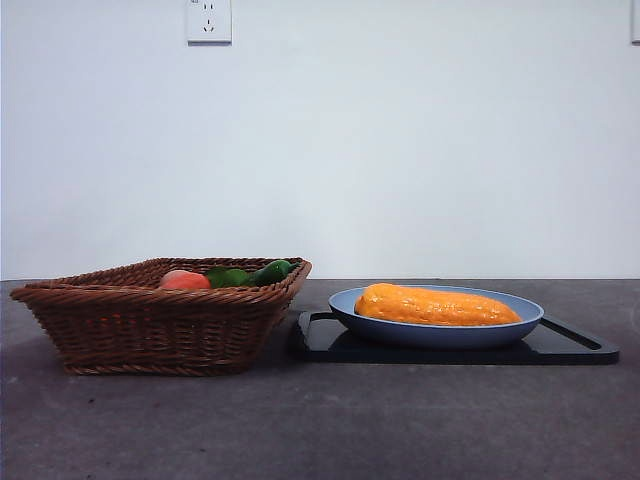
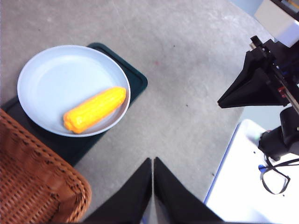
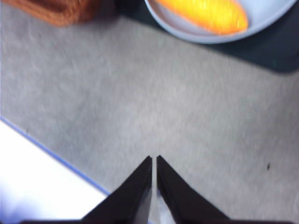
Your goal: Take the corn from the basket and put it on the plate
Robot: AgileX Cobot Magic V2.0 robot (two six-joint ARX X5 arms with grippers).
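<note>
The corn point(image 1: 437, 305) lies lengthwise inside the plate point(image 1: 345, 302), and both end effectors, left point(image 2: 153, 161) and right point(image 3: 154, 158), seem pinched closed, away from it.

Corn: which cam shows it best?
Left wrist view: the corn shows whole from above, lying in the plate. Front view gives only a side profile over the rim; right wrist view crops and blurs it.

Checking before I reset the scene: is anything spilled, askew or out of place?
Nothing stands out. The corn lies flat inside the plate, which sits on the black tray; the basket stands upright beside it.
</note>
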